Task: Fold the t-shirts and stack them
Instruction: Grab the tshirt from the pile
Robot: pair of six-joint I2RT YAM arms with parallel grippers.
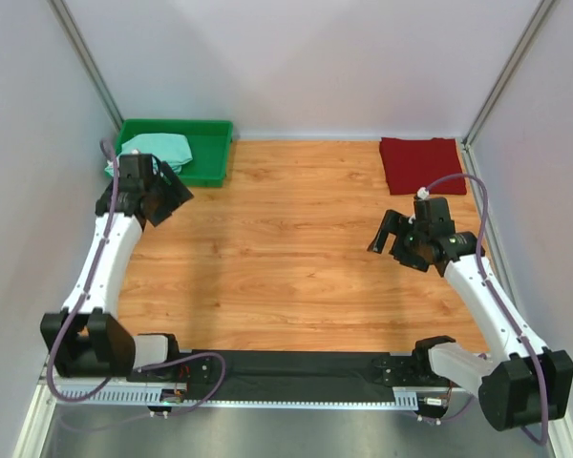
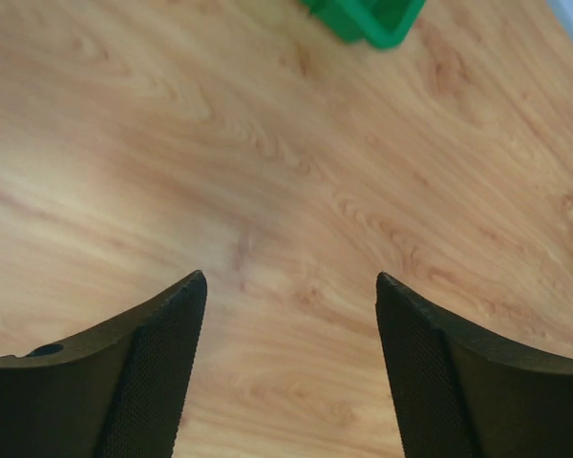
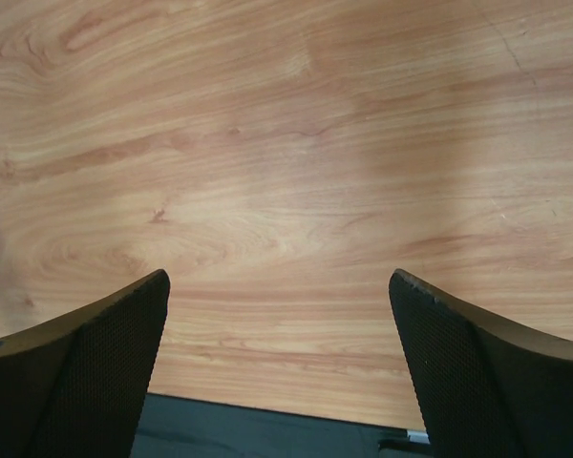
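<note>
**Shirts lying at far corners, grippers gaping**

The red shirt is lying folded flat at the table's far right corner, its slightly longer side running left to right. The green shirt is sitting bunched crosswise in the tray. The left gripper and right gripper are hovering wide open, holding nothing

So we count two t-shirts total: one mint green shirt up at 10 o'clock and one dark red shirt at 2 o'clock. Just one green tray, also 10 o'clock. Then we get two arms, left arm at 8 and right arm at 4, so two grippers, left gripper and right gripper. One wooden table.
</note>
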